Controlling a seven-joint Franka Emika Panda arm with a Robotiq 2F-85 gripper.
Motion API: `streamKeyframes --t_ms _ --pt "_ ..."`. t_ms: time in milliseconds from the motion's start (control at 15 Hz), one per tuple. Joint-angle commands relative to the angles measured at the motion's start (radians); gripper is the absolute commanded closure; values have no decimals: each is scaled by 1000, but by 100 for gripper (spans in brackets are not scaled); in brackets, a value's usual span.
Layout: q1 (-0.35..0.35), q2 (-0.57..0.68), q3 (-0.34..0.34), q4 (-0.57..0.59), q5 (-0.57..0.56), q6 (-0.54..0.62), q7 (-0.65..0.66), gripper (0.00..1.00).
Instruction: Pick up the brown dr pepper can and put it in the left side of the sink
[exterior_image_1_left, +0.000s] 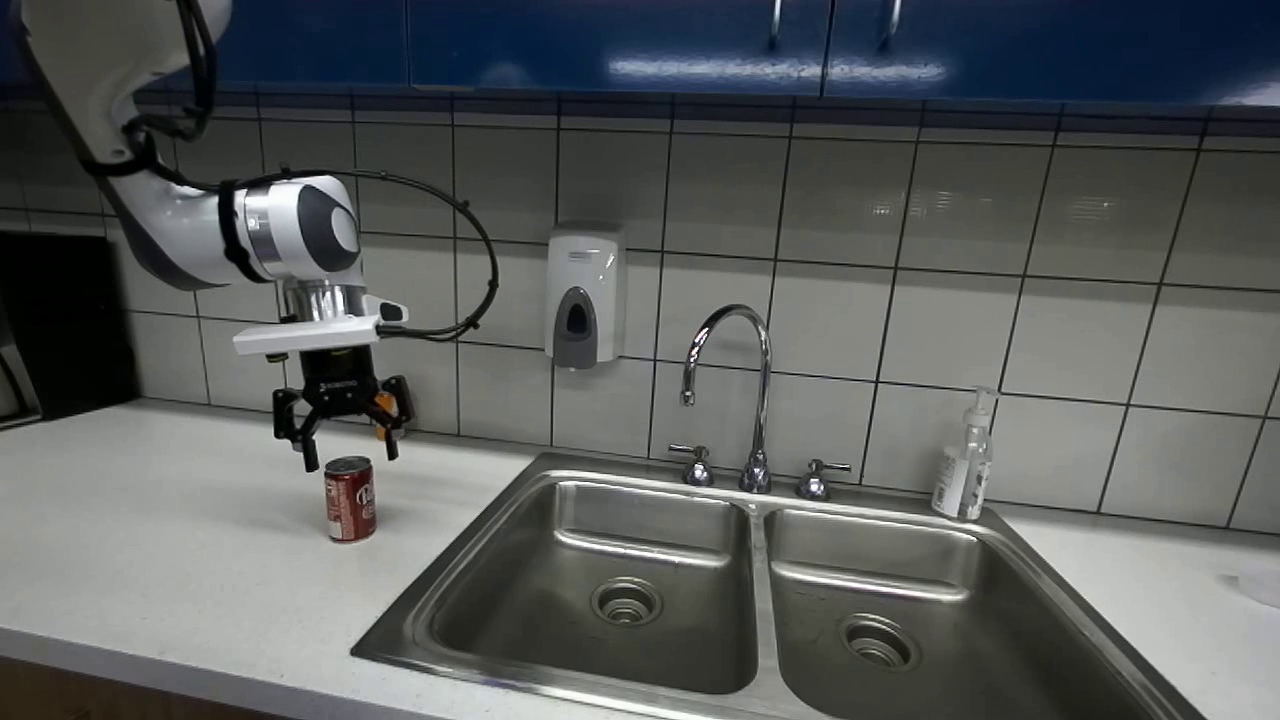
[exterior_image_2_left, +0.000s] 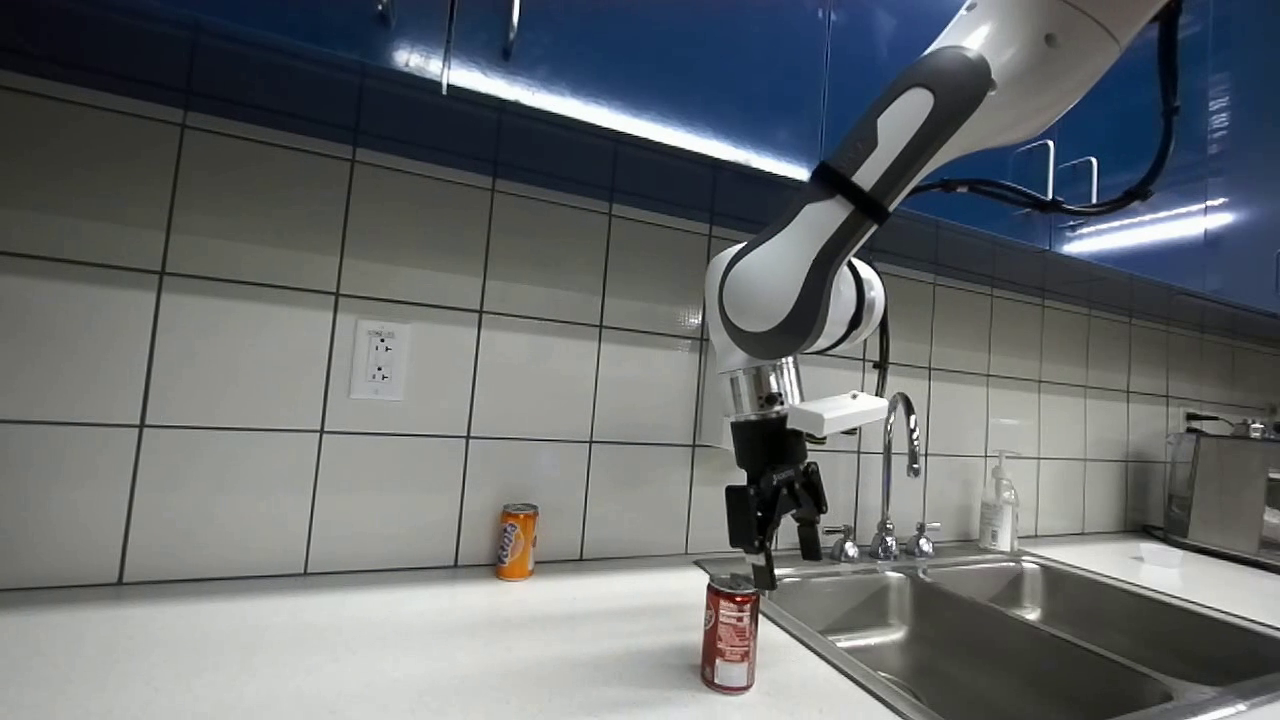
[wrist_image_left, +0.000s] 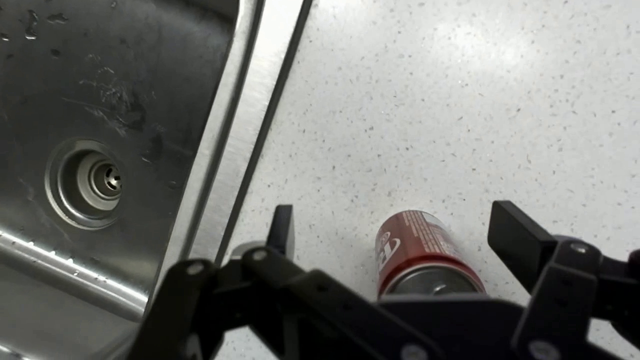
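Observation:
The brown dr pepper can (exterior_image_1_left: 351, 500) stands upright on the white counter, beside the sink's left rim; it also shows in an exterior view (exterior_image_2_left: 730, 640). In the wrist view the can (wrist_image_left: 420, 240) lies between the two fingers, its top partly covered by the gripper body. My gripper (exterior_image_1_left: 351, 456) is open and empty, pointing down just above the can; it also shows in an exterior view (exterior_image_2_left: 787, 566) and in the wrist view (wrist_image_left: 394, 217). Neither finger touches the can in the wrist view. The left side of the sink (exterior_image_1_left: 690, 640) is a steel basin with a round drain; it also shows in the wrist view (wrist_image_left: 150, 75).
An orange can (exterior_image_2_left: 516, 545) stands by the tiled wall, partly hidden behind the gripper in an exterior view (exterior_image_1_left: 386, 408). The tall faucet (exterior_image_1_left: 765, 400) rises behind the basins. A raised metal rim (wrist_image_left: 235, 140) borders the sink. A soap bottle (exterior_image_1_left: 965, 465) stands at its back corner.

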Motion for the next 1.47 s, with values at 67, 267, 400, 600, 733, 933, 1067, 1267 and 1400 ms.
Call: streamKeyframes --t_ms 67,267,400,600,733,933,1067,1267,1400 --pt "12 28 8 41 -31 19 115 0" --pt "14 51 8 59 -13 31 141 0" --pt "20 65 9 69 -17 43 161 0" --pt "25 91 7 84 -15 57 174 0" --pt "28 108 5 94 -13 65 183 0" --pt "32 130 2 104 -14 74 191 0" --pt "34 144 0 111 -13 77 196 0" --pt "36 161 -2 118 -13 82 202 0" --pt "38 170 -7 122 -16 84 223 0"
